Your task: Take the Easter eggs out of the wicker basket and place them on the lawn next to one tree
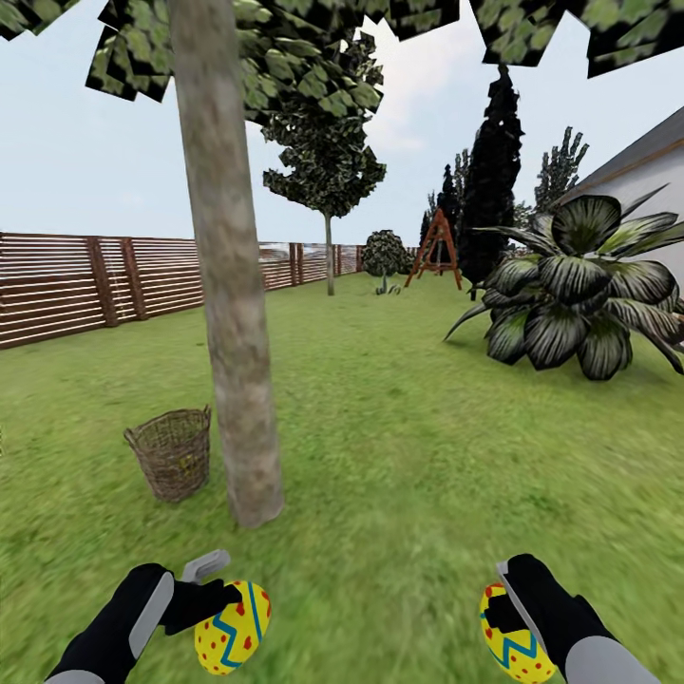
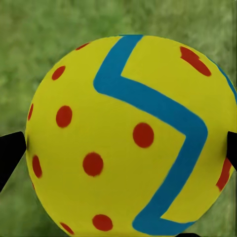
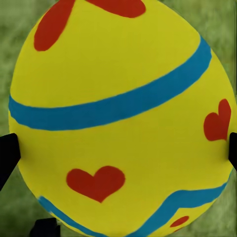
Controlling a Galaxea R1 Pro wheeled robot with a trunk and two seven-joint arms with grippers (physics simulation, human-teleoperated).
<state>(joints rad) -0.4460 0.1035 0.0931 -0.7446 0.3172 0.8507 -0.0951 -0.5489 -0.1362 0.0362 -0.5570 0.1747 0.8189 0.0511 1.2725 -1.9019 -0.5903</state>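
Left gripper (image 1: 220,600) jaws clamped on dotted zigzag egg (image 1: 233,628); right gripper (image 1: 502,608) jaws clamped on heart-and-band egg (image 1: 513,635). Both above lawn (image 1: 399,475) near tree (image 1: 233,313). Wicker basket (image 1: 173,452) beside trunk; contents probably hidden.

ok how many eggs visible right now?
2. One yellow egg with blue zigzag and red dots in the left hand; one yellow blue-banded egg in the right hand. The brown wicker basket may hide another.

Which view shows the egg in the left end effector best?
The left wrist view: the egg is seen close up, with red dots and a blue zigzag sharp, between dark fingertips. The head view shows it small and low, held by the left end effector over the lawn. The right wrist view shows a different egg.
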